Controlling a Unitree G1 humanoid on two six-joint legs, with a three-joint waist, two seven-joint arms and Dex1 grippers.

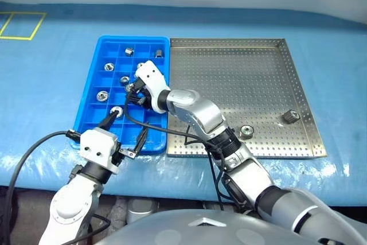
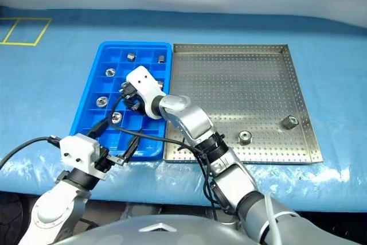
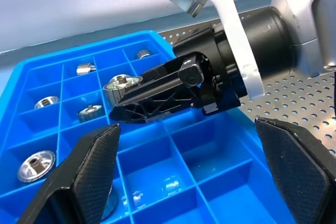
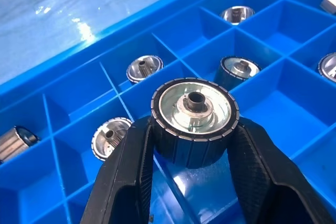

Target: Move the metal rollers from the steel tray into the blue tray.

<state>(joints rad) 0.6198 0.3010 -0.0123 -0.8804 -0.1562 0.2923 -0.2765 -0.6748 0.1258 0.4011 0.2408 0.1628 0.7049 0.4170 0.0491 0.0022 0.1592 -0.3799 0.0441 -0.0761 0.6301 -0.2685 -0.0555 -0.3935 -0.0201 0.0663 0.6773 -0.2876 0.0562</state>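
The blue tray point(image 1: 135, 38) lies left of the steel tray point(image 1: 229, 78) on the table. Two metal rollers point(image 1: 247, 131) point(image 1: 291, 116) rest near the steel tray's front right. Several rollers sit in the blue tray's compartments, such as one point(image 1: 102, 96) at its left. My right gripper point(image 1: 132, 90) hovers over the middle of the blue tray, shut on a roller point(image 4: 194, 119) with a ribbed rim, held flat face up. My left gripper point(image 1: 125, 130) hangs open and empty at the blue tray's near edge, its fingers point(image 3: 89, 166) wide apart.
A blue cloth covers the table. A yellow tape square point(image 1: 22, 25) marks its far left corner. Black cables point(image 1: 28, 153) trail from both wrists near the table's front edge.
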